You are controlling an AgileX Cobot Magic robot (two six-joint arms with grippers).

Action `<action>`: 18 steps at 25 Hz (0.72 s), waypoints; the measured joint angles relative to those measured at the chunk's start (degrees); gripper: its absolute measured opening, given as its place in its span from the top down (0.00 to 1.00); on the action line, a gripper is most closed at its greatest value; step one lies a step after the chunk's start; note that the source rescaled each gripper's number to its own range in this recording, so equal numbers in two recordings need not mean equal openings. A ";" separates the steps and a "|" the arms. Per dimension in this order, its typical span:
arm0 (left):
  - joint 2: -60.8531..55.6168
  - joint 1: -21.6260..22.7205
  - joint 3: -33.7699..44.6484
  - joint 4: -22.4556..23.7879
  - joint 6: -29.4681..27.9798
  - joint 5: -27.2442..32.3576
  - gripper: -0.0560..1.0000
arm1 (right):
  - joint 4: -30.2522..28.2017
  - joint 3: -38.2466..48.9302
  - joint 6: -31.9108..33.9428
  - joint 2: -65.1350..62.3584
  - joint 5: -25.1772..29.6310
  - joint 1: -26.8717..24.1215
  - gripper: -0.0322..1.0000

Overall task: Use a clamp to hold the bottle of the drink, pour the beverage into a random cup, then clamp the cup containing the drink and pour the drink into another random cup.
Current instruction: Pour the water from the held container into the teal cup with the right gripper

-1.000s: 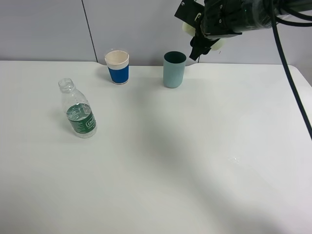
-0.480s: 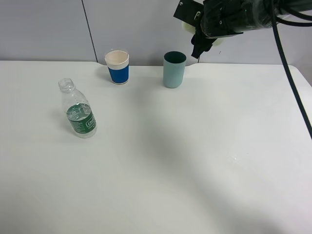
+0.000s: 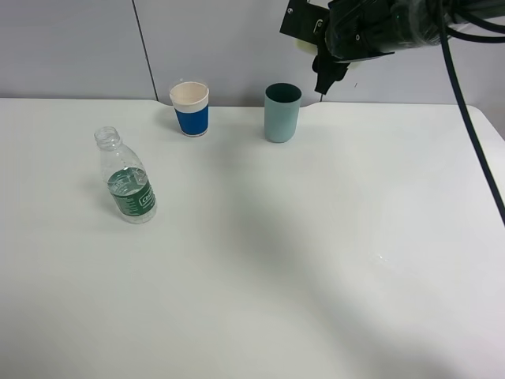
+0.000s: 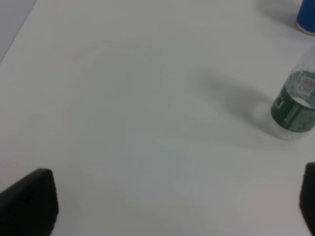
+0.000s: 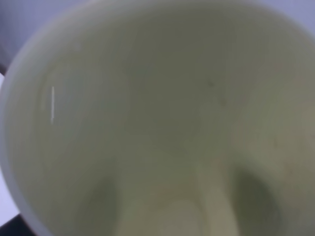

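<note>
On the white table (image 3: 316, 260), the clear bottle (image 3: 126, 178) at nine o'clock has a dark green label band, the paper cup (image 3: 190, 109) at eleven is white with a blue band, the tumbler (image 3: 282, 113) at twelve is light teal outside and darker teal within, and the plastic cup (image 5: 157, 118) at one, under the black arm (image 3: 379, 28), is plain pale yellow-green.

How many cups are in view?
3. The blue-banded cup and the teal cup stand at the back; the yellow-green cup is held aloft in the right gripper.

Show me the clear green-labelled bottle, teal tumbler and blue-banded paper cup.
Clear green-labelled plastic bottle (image 3: 132, 197): high view, label band.
Tapered teal tumbler (image 3: 281, 125): high view, outer wall.
Blue-banded white paper cup (image 3: 192, 121): high view, blue band.
</note>
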 joint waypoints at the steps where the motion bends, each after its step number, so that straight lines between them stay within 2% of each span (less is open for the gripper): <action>1: 0.00 0.00 0.00 0.00 0.00 0.00 0.00 | -0.05 0.00 0.00 0.00 0.20 0.00 0.97; 10: 0.00 0.00 0.00 0.00 0.00 0.00 0.00 | -1.50 0.00 -0.48 0.00 1.33 0.00 0.97; 18: 0.00 0.00 0.00 0.04 0.00 0.00 0.00 | -1.71 0.00 -5.28 0.00 1.33 0.00 0.97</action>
